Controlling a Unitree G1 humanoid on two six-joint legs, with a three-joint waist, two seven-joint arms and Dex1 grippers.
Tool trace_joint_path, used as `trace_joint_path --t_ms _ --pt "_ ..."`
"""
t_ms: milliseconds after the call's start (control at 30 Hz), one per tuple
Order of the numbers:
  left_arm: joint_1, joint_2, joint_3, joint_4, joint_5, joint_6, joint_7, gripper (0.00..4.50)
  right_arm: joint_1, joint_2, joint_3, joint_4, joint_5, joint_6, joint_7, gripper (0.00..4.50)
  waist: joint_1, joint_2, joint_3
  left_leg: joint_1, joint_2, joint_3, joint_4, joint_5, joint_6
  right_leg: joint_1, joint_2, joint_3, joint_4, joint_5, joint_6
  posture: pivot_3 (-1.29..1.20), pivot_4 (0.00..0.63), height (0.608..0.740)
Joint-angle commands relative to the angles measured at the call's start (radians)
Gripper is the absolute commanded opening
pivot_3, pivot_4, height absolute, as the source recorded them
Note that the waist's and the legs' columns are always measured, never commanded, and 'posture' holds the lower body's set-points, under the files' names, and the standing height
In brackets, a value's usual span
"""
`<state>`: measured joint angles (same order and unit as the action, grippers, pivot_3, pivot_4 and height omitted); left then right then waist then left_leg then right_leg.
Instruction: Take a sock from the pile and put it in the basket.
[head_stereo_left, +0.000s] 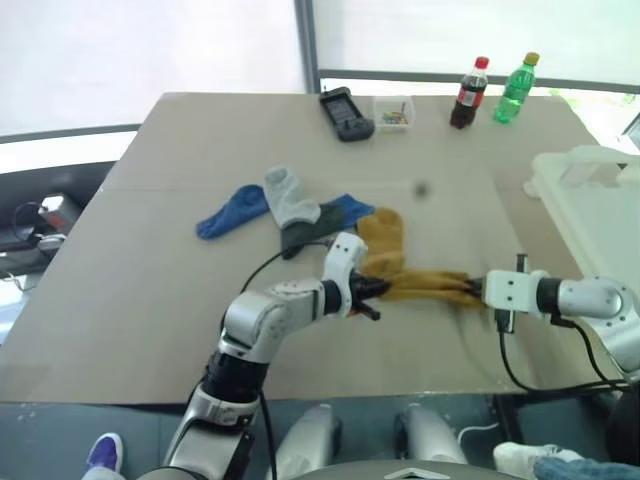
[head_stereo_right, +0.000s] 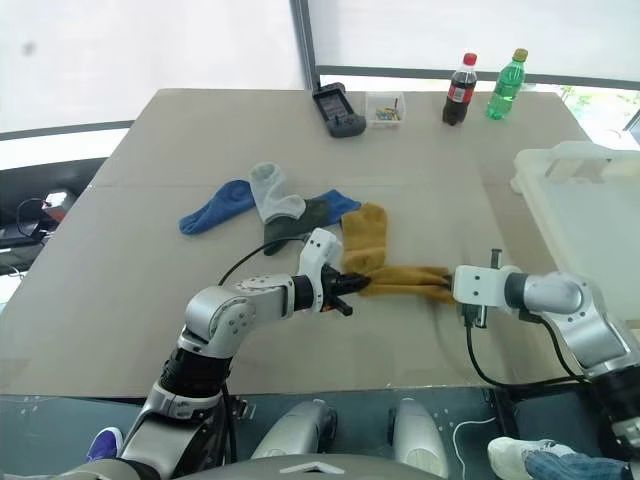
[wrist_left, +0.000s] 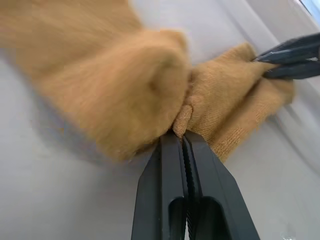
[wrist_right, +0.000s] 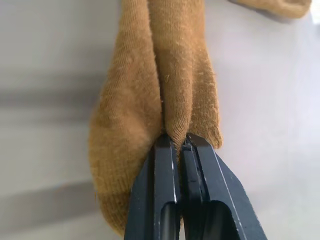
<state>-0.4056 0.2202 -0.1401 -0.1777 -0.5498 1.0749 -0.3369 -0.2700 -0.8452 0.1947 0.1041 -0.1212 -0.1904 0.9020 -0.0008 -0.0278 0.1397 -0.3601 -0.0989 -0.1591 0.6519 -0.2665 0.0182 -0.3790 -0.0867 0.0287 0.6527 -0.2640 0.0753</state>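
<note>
Mustard sock (head_stereo_left: 425, 287) stretched between left gripper (head_stereo_left: 378, 288) and right gripper (head_stereo_left: 474, 289), both pinching its ends.

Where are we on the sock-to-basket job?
Done: a mustard sock is pulled off the pile. In hand: left hand and right hand are each shut on one end, sock stretched between them on the table. Left: carry it to the basket and release.
</note>
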Motion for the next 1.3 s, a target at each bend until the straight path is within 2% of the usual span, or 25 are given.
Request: trace_joint_path --t_ms 33,167,267,367,467,600,700,833,967,1067,1200,1300 --pt "0.021 0.045 0.057 -0.064 -0.031 0.021 -0.033 0.00 -0.019 0.019 0.018 0.039 -0.021 -0.020 0.002 0.03 -0.003 0.000 0.000 0.000 0.000 0.000 0.000 0.000 0.000 0.000 0.000 0.000 0.000 0.000 0.000 0.00 0.150 0.740" --pt "0.081 0.147 0.025 -0.202 -0.127 0.079 -0.164 0.00 0.067 -0.016 -0.016 -0.045 0.036 0.005 0.055 0.03 -0.006 0.000 0.000 -0.004 0.000 0.000 -0.002 -0.001 0.001 -0.006 -0.001 0.002 -0.001 0.000 0.000 0.00 0.150 0.740" --pt "0.107 0.206 -0.066 -0.213 -0.077 0.001 -0.230 0.00 0.135 -0.046 -0.040 -0.079 0.040 0.014 0.051 0.03 0.006 0.001 0.000 -0.006 -0.001 0.000 -0.003 -0.001 0.001 -0.006 -0.001 0.001 -0.002 0.000 0.000 0.00 0.150 0.740" --pt "0.102 0.202 -0.101 -0.183 -0.045 -0.041 -0.232 0.00 0.162 -0.057 -0.050 -0.111 0.068 0.055 0.078 0.03 0.017 0.001 0.001 -0.005 -0.001 0.001 -0.003 -0.001 0.001 -0.006 -0.001 0.002 -0.002 0.000 0.000 0.00 0.150 0.740" --pt "0.093 0.196 -0.131 -0.161 -0.021 -0.071 -0.246 0.92 0.197 -0.055 -0.060 -0.170 0.083 0.085 0.071 1.02 0.018 0.002 0.001 -0.003 -0.001 0.000 -0.002 -0.001 0.001 -0.004 -0.001 0.001 -0.002 0.000 0.000 0.00 0.150 0.740" --pt "0.086 0.175 -0.132 -0.118 0.026 -0.125 -0.229 2.82 0.272 -0.044 -0.134 -0.281 0.133 0.172 0.038 2.88 0.018 0.002 0.000 -0.004 -0.001 -0.001 -0.003 -0.001 0.001 -0.003 -0.001 0.000 -0.002 0.000 0.000 0.00 0.150 0.740" --pt "0.086 0.161 -0.121 -0.102 0.033 -0.146 -0.230 4.08 0.326 -0.044 -0.205 -0.368 0.169 0.234 0.014 2.93 0.019 0.002 0.001 -0.004 0.000 -0.002 -0.003 -0.001 0.001 -0.003 -0.001 0.000 -0.004 0.000 0.000 0.00 0.150 0.740" --pt "0.085 0.140 -0.100 -0.094 0.015 -0.143 -0.229 4.08 0.354 -0.004 -0.264 -0.464 0.236 0.347 -0.038 2.93 0.016 0.004 0.002 -0.004 0.000 -0.001 -0.003 -0.001 0.002 -0.003 -0.002 0.000 -0.004 0.000 0.000 0.00 0.150 0.740" --pt "0.089 0.140 -0.084 -0.101 0.003 -0.142 -0.251 4.08 0.376 0.019 -0.261 -0.508 0.236 0.381 -0.060 2.93 0.016 0.006 0.003 -0.004 0.000 -0.001 -0.003 -0.002 0.002 -0.003 -0.001 0.000 -0.004 0.000 0.000 0.00 0.150 0.740" --pt "0.094 0.174 -0.066 -0.113 -0.036 -0.120 -0.309 4.08 0.389 0.009 -0.220 -0.484 0.151 0.323 -0.084 2.93 0.016 0.006 0.003 -0.005 0.000 -0.001 -0.003 -0.001 0.002 -0.004 -0.001 0.000 -0.004 0.000 0.000 0.00 0.150 0.740" --pt "0.101 0.219 -0.061 -0.123 -0.077 -0.083 -0.374 4.08 0.366 0.071 -0.229 -0.523 0.265 0.392 -0.067 2.93 0.015 0.007 0.005 -0.006 -0.001 -0.001 -0.004 -0.001 0.002 -0.005 -0.001 0.000 -0.005 0.000 0.000 0.00 0.150 0.740" --pt "0.090 0.178 -0.041 -0.083 -0.118 -0.035 -0.366 4.08 0.359 0.069 -0.156 -0.491 0.164 0.352 -0.085 2.93 0.016 0.009 0.005 -0.006 0.000 -0.001 -0.004 -0.002 0.002 -0.005 -0.001 0.000 -0.006 0.000 0.000 0.00 0.150 0.740"
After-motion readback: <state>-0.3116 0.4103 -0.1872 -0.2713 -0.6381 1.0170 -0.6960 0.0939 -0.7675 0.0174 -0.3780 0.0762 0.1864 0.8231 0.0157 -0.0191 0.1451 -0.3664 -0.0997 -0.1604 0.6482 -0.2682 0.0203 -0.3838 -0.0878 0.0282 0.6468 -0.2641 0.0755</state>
